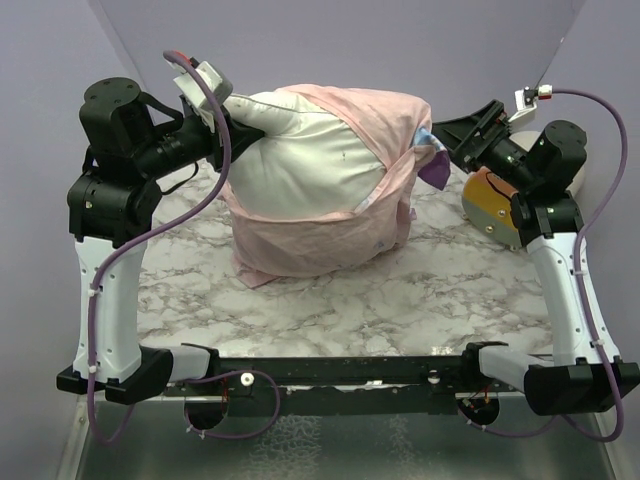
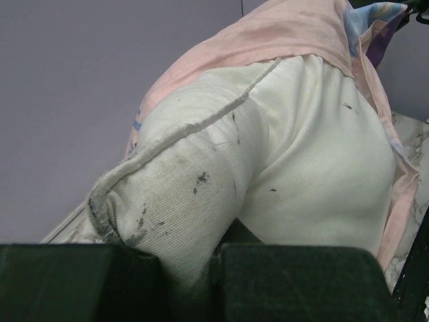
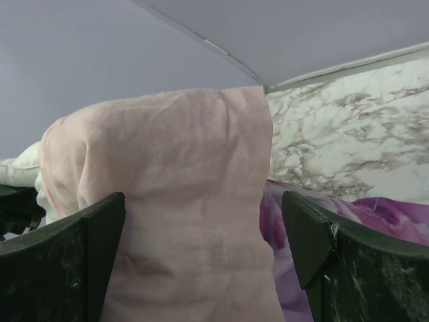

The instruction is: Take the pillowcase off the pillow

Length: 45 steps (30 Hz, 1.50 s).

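Left gripper (image 1: 232,118): I'm clamping the pillow (image 1: 300,165) corner, toward the desk (image 1: 300,310) far edge.
Right gripper (image 1: 445,140): jaws sitting apart, straddling a pillowcase (image 1: 320,250) fold.
Advice: pinching fabric only, then peeling rightward.

Pale lavender walls close the space in on three sides: a far wall (image 1: 350,40), a left wall (image 1: 40,60) and a right wall (image 1: 615,50), meeting at two plain seams. The table (image 1: 400,290) has a white top veined with grey, like marble. Past its near edge lies a grey dimpled surface (image 1: 330,450). The light is soft and even, throwing only faint shadows.
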### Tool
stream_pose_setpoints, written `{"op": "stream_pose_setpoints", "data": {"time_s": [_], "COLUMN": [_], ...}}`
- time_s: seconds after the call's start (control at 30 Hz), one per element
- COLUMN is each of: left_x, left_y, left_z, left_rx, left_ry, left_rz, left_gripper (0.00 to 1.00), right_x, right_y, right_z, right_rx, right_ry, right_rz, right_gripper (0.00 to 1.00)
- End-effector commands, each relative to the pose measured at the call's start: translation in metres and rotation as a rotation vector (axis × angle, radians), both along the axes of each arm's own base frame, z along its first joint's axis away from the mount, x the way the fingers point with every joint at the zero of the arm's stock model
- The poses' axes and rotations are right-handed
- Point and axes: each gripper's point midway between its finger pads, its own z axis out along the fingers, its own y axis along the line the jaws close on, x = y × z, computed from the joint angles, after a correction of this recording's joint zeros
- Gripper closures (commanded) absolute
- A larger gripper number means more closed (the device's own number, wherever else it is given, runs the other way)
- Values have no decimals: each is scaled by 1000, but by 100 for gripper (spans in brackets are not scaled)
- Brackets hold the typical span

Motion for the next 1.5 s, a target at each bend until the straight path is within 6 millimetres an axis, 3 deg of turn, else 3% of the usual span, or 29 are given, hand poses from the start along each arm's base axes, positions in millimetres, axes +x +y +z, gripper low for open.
{"op": "stream_pose_setpoints", "data": {"time_s": [0.0, 0.23, 0.43, 0.53, 0.73, 0.97, 1.0, 1.1, 1.17, 1.37, 1.47], "left_x": [5, 8, 21, 22, 18, 8, 7, 7, 7, 4, -2], "left_y": [5, 11, 18, 13, 11, 8, 8, 6, 5, 4, 1], "left_z": [19, 21, 37, 39, 38, 43, 43, 43, 42, 38, 34], "left_rx": [1, 25, 34, 14, 6, -7, -11, -16, -15, -5, -1], "left_ry": [-94, -126, -192, -170, -156, -146, -142, -131, -122, -115, -94], "left_rz": [35, 68, 124, 99, 86, 58, 55, 45, 41, 26, -6], "left_gripper": [100, 100, 100, 100, 100, 100, 100, 100, 100, 100, 100], "right_x": [-23, -36, -55, -51, -18, 24, 27, 34, 34, 38, 61], "right_y": [10, -2, 7, 12, 15, 13, 13, 12, 12, 7, -11], "right_z": [23, 40, 42, 42, 38, 46, 48, 57, 64, 78, 79], "right_rx": [55, 31, 41, 58, 65, 22, 21, 44, 58, 69, 54], "right_ry": [-66, -119, -197, -199, -154, -144, -147, -160, -181, -215, -188], "right_rz": [97, 36, 120, 165, 176, 113, 109, 98, 100, 64, -82], "right_gripper": [0, 0, 0, 0, 5, 32, 40, 78, 96, 99, 99]}}
